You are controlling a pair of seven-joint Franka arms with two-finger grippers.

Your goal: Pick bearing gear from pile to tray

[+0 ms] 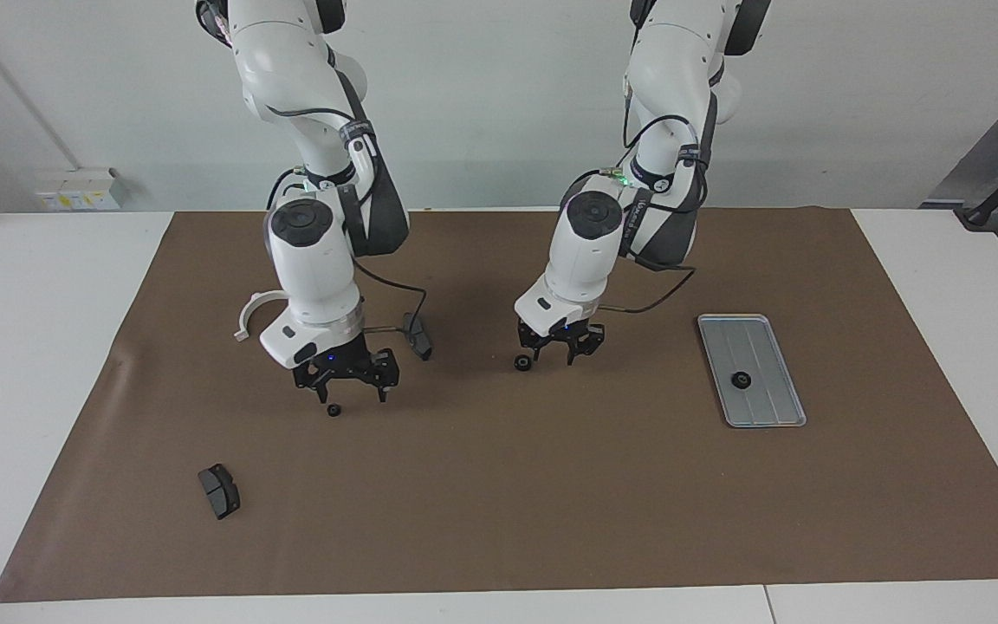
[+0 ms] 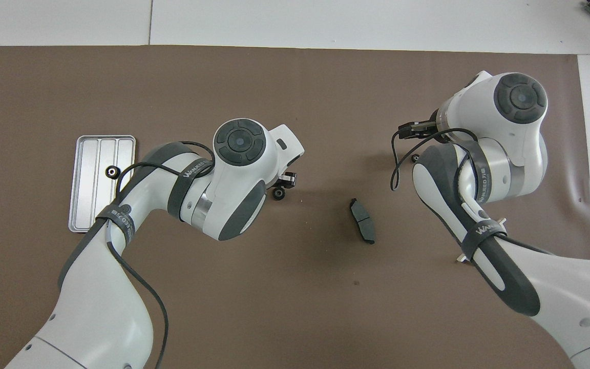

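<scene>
A silver tray [image 1: 763, 407] [image 2: 86, 205] lies toward the left arm's end of the mat, with one black bearing gear [image 1: 738, 379] [image 2: 112, 172] in it. A second gear [image 1: 521, 362] [image 2: 278, 193] lies mid-mat. My left gripper [image 1: 556, 354] [image 2: 287, 179] hangs low right beside it, fingers part open, nothing between them. My right gripper [image 1: 350, 394] [image 2: 412, 130] is wide open just above a third gear [image 1: 334, 409] [image 2: 415, 158]. The rest of the pile is scattered around it.
One dark brake pad [image 1: 417, 336] [image 2: 362, 228] lies between the two grippers, nearer the robots. Another brake pad [image 1: 219, 490] lies farther out toward the right arm's end. A white plastic arc [image 1: 249, 312] [image 2: 461, 258] sits mostly hidden by the right arm.
</scene>
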